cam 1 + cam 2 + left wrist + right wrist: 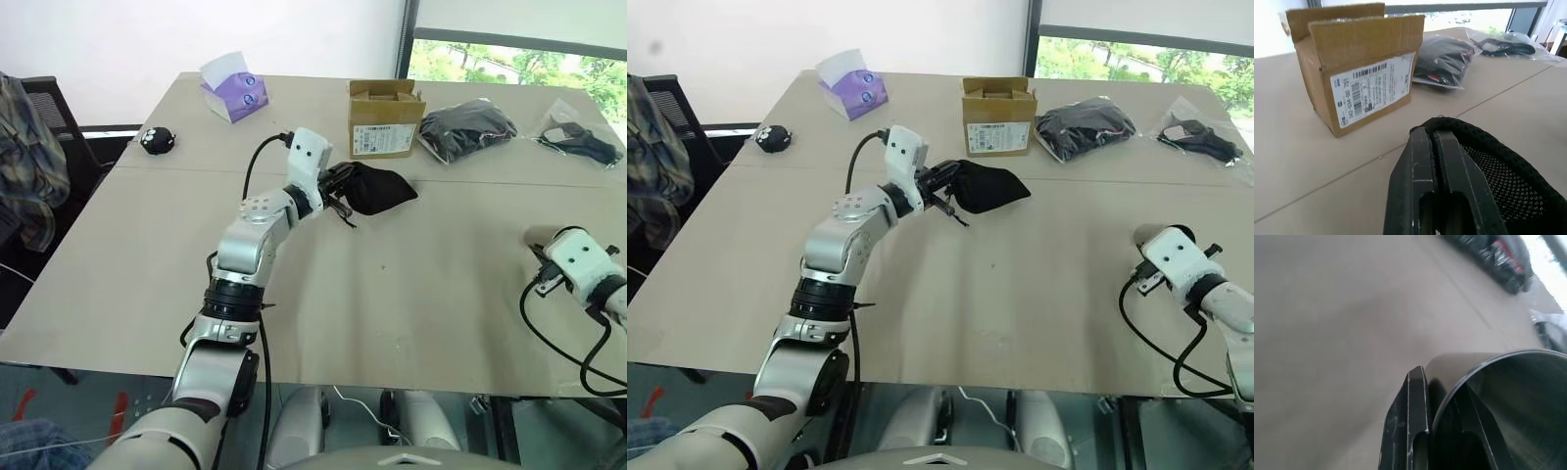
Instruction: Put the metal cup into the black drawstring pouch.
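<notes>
Two grippers: each has hold of one task thing.
Head views, left gripper (338,193): jaws shut on the pouch (380,188) at its near edge, out over the middle of the table (411,294).
Head views, pouch: bulk trails toward the box (385,118), held up off the table just in front of it.
Head views, right gripper (1146,257): low at the table's right edge, well apart from the pouch.
Left wrist view: fingers (1422,181) pressed together, pinching the pouch's mesh-lined rim; box and wrapped bundle (1442,58) lie beyond.
Right wrist view: fingers (1410,421) closed on the cup (1508,406), one outside the wall, one inside the open mouth.
Cup handling: likely light, rigid, smooth and slippery; a rim pinch can pivot, so keep it steady.
Pouch handling: likely soft, limp, very light; one-edge hold leaves the mouth sagging, so it needs spreading before the cup enters.
</notes>
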